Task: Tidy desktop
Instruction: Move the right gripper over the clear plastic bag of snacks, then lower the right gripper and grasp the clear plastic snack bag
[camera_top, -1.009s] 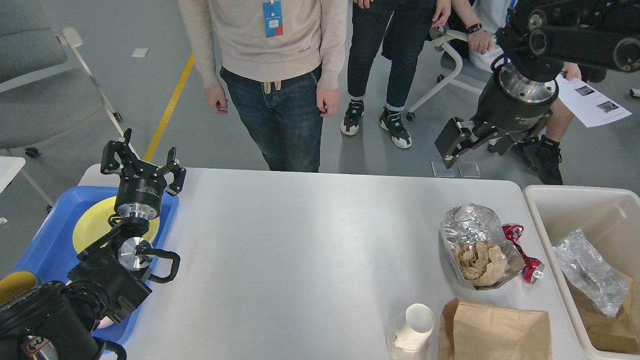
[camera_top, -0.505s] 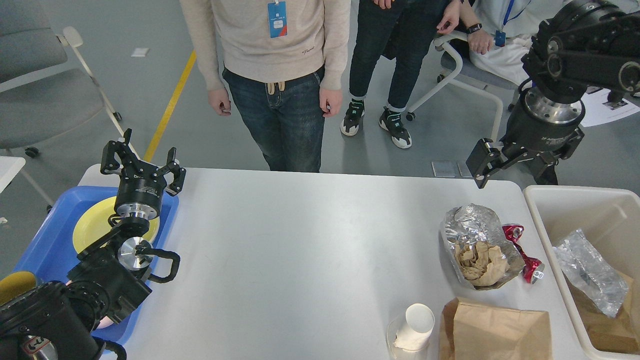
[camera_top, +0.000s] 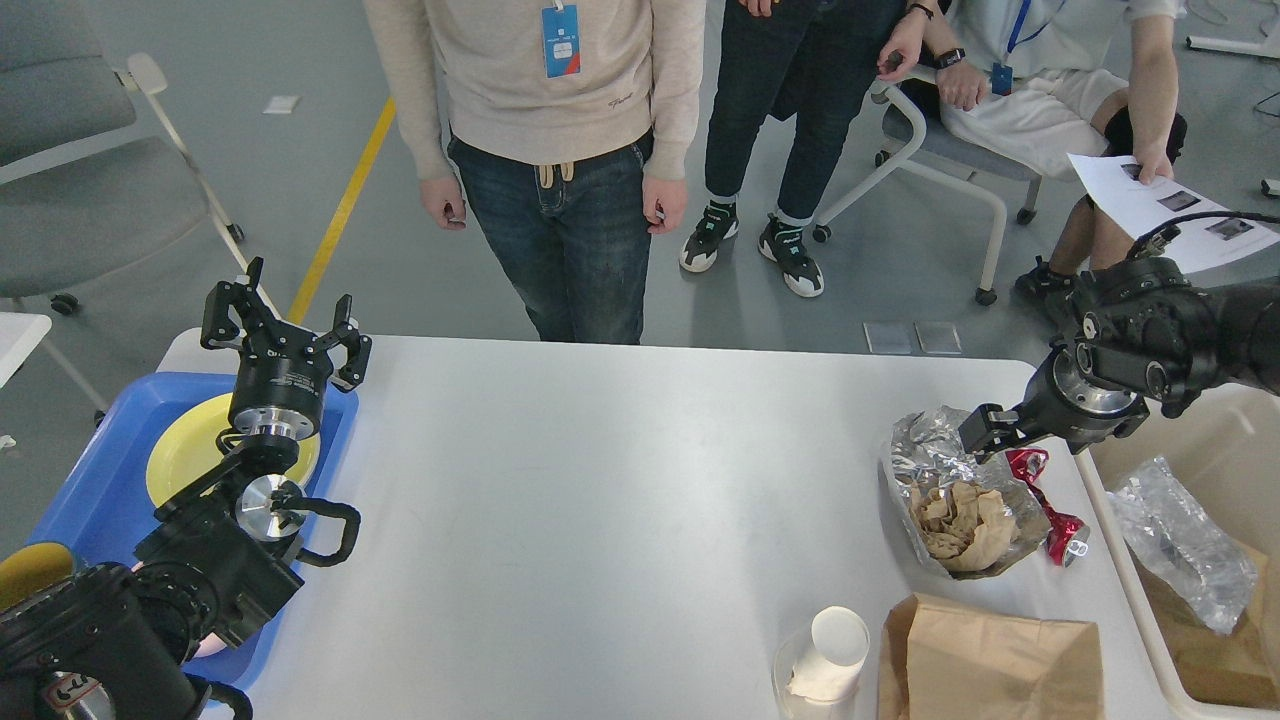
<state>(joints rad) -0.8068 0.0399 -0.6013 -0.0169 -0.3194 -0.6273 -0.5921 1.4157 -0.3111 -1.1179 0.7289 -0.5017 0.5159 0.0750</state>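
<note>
Worktop (camera_top: 620, 480) mid-frame: foil bag (camera_top: 940, 470) at right; right gripper (camera_top: 985, 432) above it, jaws state unclear. Left gripper (camera_top: 285, 322) jaws spread above blue tray (camera_top: 90, 490).

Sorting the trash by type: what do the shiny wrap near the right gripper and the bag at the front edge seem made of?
The shiny wrap looks like metal foil or foil-lined film: silvery, mirror-bright, sharply crinkled. The bag looks like brown kraft paper: matte, with flat stiff folds.
</note>
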